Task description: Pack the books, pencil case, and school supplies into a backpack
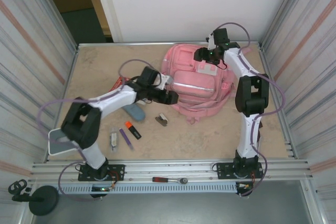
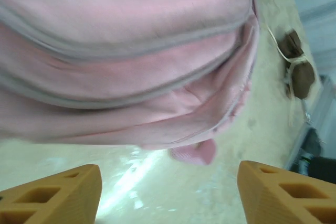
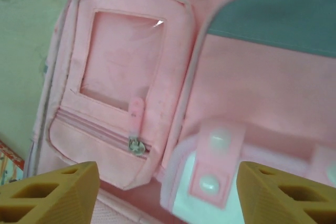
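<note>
Backpack (image 1: 202,94) lies flat at the far middle of the table, closed as far as I can judge, so the step in hand looks like getting it open before anything goes in. Nearest, on the bare tabletop, wait a silvery clear piece (image 1: 113,139), a thin purple pen (image 1: 125,137) and a stubby orange-and-black highlighter (image 1: 132,129), all hard and smooth, with a small grey-brown clip (image 1: 162,120) to their right. Beyond them the soft, round-ended blue pencil case (image 1: 135,111) lies partly under the left arm, and a red edge of the books (image 1: 119,83) shows behind it. The left claw (image 2: 168,198) hovers at the bag's near left edge, fingers apart and holding nothing, facing pink cloth with grey piping (image 2: 131,51). Farthest, the right claw (image 3: 168,192) hangs over the top of the bag, also spread and empty, above a clear-windowed pocket with a small zip pull (image 3: 136,129). The next move probably calls for pinching that small pull while the other claw steadies the limp, yielding fabric.
</note>
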Robot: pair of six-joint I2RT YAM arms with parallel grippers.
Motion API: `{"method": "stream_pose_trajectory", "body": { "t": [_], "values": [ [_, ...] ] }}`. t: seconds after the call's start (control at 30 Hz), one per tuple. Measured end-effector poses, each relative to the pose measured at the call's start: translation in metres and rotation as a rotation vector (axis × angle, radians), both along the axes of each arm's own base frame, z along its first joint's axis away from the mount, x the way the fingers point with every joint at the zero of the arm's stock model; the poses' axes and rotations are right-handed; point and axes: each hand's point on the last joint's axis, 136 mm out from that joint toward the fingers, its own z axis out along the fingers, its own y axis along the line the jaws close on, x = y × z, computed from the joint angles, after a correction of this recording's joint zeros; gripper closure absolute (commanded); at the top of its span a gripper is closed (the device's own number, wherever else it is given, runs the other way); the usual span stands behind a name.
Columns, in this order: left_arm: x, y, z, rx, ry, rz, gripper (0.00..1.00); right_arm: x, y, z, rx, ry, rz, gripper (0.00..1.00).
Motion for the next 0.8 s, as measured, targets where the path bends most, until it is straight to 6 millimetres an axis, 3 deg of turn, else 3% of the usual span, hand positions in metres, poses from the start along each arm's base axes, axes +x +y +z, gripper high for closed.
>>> {"method": "stream_pose_trajectory", "body": {
  "t": [0.13, 0.23, 0.37, 0.47, 0.57, 0.67, 0.8],
  "values": [
    [0.036, 0.093, 0.035, 0.104, -0.185, 0.295, 0.19, -0.054, 0.036, 0.014, -0.020, -0.015, 0.078, 0.17],
    [0.064, 0.173, 0.042, 0.180, -0.233, 0.534, 0.17, -0.105, 0.097, 0.030, 0.048, -0.038, 0.192, 0.13],
    [0.094, 0.265, 0.020, 0.273, -0.178, 0.774, 0.16, -0.163, 0.191, 0.038, 0.187, -0.004, 0.322, 0.12],
    [0.110, 0.299, -0.008, 0.312, -0.086, 0.838, 0.16, -0.192, 0.234, 0.021, 0.261, 0.083, 0.337, 0.12],
    [0.120, 0.317, -0.038, 0.304, 0.010, 0.852, 0.16, -0.195, 0.255, -0.008, 0.308, 0.178, 0.272, 0.12],
    [0.121, 0.319, -0.063, 0.267, 0.093, 0.834, 0.18, -0.188, 0.263, -0.043, 0.344, 0.270, 0.180, 0.13],
    [0.119, 0.303, -0.078, 0.199, 0.158, 0.779, 0.25, -0.183, 0.268, -0.087, 0.363, 0.371, 0.079, 0.18]
  ]
}}
